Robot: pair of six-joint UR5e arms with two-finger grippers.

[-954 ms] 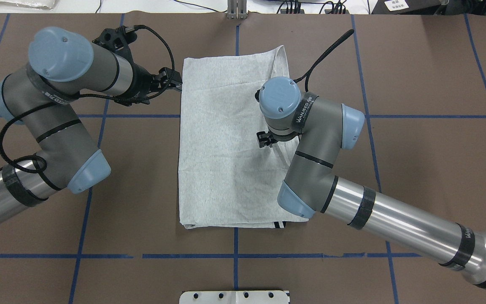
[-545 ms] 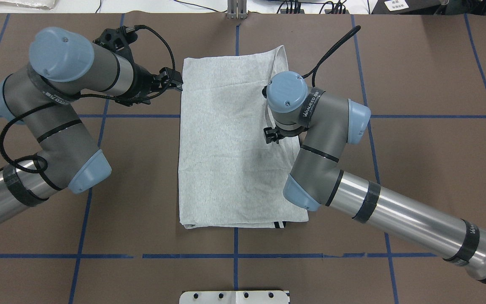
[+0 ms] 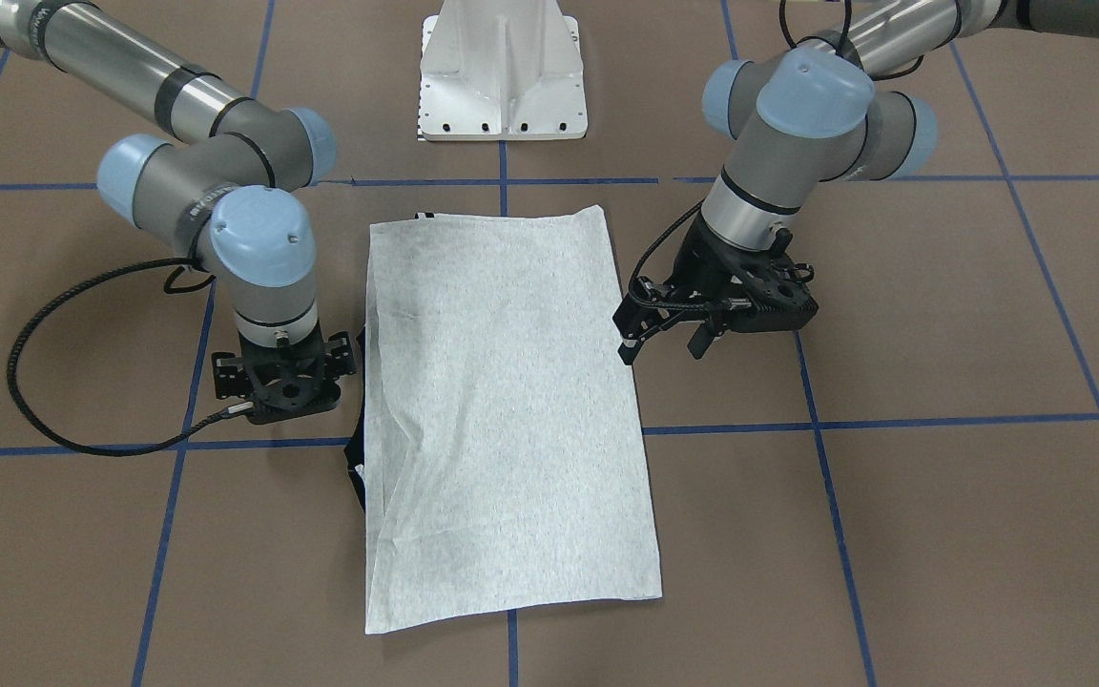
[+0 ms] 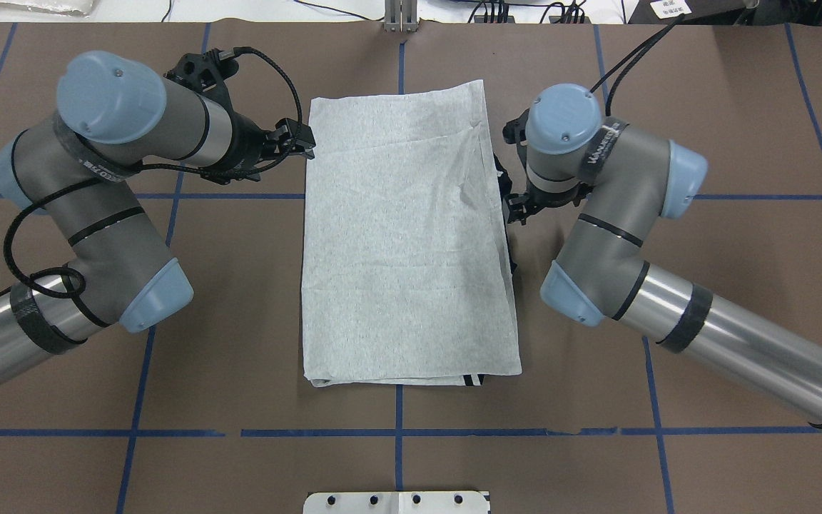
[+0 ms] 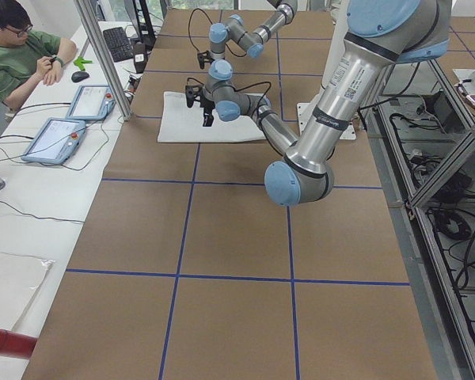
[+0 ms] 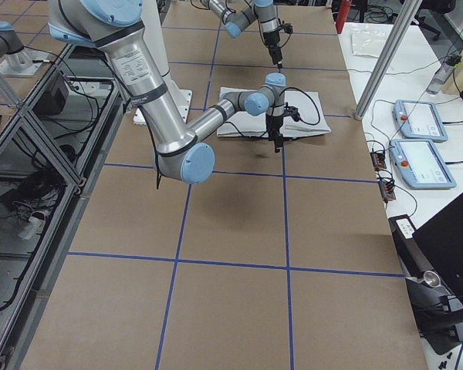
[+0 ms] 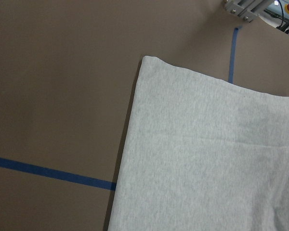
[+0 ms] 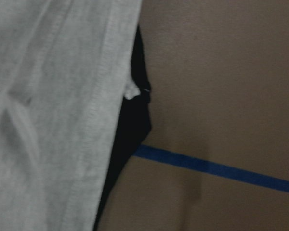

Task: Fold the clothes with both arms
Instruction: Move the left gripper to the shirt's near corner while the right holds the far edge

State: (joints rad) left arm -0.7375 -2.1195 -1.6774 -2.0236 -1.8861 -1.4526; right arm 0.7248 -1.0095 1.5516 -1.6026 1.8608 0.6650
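While beside T-shirt, both arms elbow-bent.

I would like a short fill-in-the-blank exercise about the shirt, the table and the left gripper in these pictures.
1. The folded shirt is light ____ on top.
2. The lines taped on the brown table are ____.
3. In the overhead view, the left gripper is beside the shirt's long ____ edge.
4. The left gripper's jaws stand ____.

Missing words: grey; blue; left; open.
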